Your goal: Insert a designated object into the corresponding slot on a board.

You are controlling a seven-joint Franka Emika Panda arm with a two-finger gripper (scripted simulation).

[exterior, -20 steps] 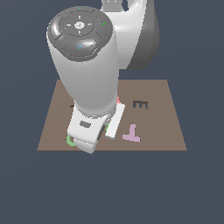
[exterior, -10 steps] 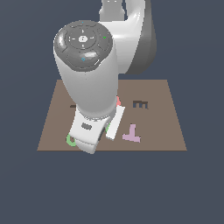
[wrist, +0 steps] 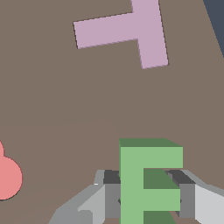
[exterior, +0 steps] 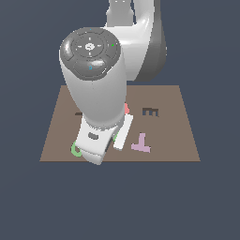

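In the wrist view the light-green E block (wrist: pixel 148 175) sits between my two fingers, and my gripper (wrist: pixel 148 195) is shut on its sides. The grey finger pads (wrist: pixel 112 194) press on it from both flanks. Whether the E rests on the brown board (wrist: pixel 87 109) or hangs just above it is unclear. In the exterior view the dark E-shaped slot (exterior: pixel 150 112) lies on the board (exterior: pixel 178 140) toward the exterior view's right, apart from my hand (exterior: pixel 96 143). The arm hides my fingers there; only a green sliver of the E (exterior: pixel 115 138) shows.
A pink-purple T (exterior: pixel 140 143) (wrist: pixel 131 30) lies on the board close to my hand. A green G (exterior: pixel 75 150) peeks out at the exterior view's left. A red piece (exterior: pixel 126 109) (wrist: pixel 6 177) sits beside the arm. A dark recess (exterior: pixel 78 114) is partly hidden.
The arm's upper joint has sunk slightly and turned a little. The hand stays over the same part of the board.
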